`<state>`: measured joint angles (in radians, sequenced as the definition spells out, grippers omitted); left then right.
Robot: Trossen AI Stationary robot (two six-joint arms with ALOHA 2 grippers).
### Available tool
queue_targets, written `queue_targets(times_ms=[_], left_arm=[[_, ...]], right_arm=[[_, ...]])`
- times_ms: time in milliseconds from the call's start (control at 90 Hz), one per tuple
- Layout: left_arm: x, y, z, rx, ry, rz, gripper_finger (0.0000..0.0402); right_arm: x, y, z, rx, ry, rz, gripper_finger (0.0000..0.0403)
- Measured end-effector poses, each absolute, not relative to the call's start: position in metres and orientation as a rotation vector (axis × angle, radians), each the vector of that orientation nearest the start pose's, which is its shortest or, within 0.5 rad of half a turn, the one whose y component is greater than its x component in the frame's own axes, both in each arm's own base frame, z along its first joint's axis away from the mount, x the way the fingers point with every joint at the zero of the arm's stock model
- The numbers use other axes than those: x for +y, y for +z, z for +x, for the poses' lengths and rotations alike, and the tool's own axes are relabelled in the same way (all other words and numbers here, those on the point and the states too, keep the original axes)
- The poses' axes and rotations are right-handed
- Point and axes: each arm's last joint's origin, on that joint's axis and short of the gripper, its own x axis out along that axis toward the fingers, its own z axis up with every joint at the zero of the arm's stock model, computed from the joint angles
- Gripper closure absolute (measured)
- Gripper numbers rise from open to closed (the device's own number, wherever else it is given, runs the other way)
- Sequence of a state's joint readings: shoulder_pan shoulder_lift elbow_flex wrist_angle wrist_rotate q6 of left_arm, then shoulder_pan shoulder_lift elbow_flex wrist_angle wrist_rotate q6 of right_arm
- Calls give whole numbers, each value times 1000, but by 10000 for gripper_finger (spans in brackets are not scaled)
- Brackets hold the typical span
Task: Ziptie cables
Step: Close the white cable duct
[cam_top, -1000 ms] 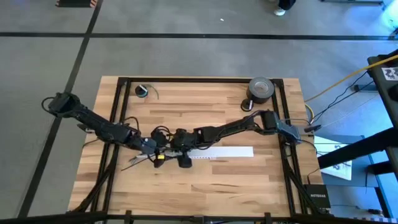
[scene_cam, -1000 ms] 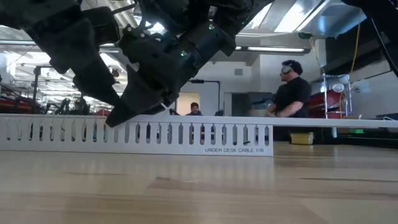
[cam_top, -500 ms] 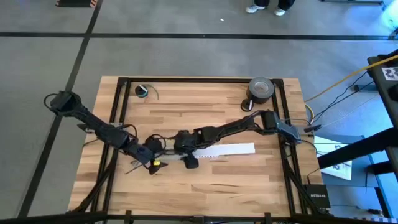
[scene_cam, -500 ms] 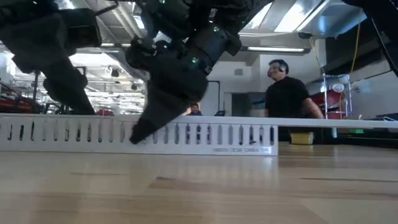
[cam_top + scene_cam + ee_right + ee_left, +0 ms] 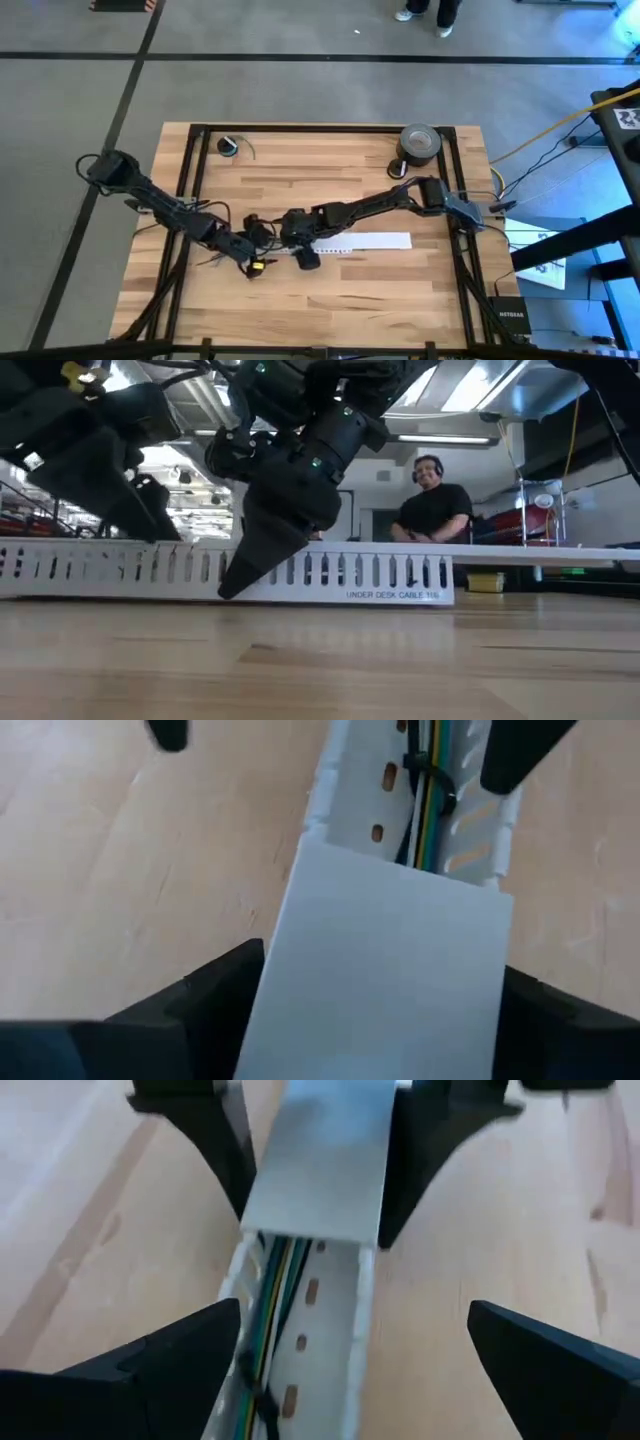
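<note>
A long white slotted cable channel [image 5: 372, 241] lies on a wooden table [image 5: 330, 300], and both robot arms meet at one end of it. The cables [image 5: 276, 1275], a few thin green, yellow and grey wires, lie lengthwise inside the channel. A black ziptie [image 5: 428, 772] is looped around them inside the channel.

A flat white cover [image 5: 320, 1160] sits on top of the channel. The right gripper [image 5: 382, 960] straddles it, one dark finger pressed against each long edge, so it appears to be clasping the cover. That hold likely serves to steady or slide the cover along the channel, leaving the tied stretch of wires exposed.

The left gripper [image 5: 355, 1312] hovers over the uncovered part of the channel, facing the right gripper. Its fingers are spread wide, one to each side of the channel, touching nothing, probably ready to reach in at the wires or the ziptie.

The left arm reaches in low from beyond the channel's near end, bent at the elbow. The right arm stretches along above the channel from its far end, wrist tipped down so the fingers point at the table.

A roll of grey tape [image 5: 420, 143] stands well apart from the channel.
</note>
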<state>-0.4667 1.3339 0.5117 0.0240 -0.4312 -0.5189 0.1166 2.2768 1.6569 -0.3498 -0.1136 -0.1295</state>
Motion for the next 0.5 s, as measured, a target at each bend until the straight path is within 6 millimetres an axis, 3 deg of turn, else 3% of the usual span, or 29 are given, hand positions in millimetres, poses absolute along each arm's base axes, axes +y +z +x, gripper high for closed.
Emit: queue_targets(times_ms=[189,500], left_arm=[[-87,154,218,712,171,-69,23],[-83,142,217,729,154,-163,24]], right_arm=[[60,132,477,947,279,-124,127],[60,132,477,945,277,-124,127]])
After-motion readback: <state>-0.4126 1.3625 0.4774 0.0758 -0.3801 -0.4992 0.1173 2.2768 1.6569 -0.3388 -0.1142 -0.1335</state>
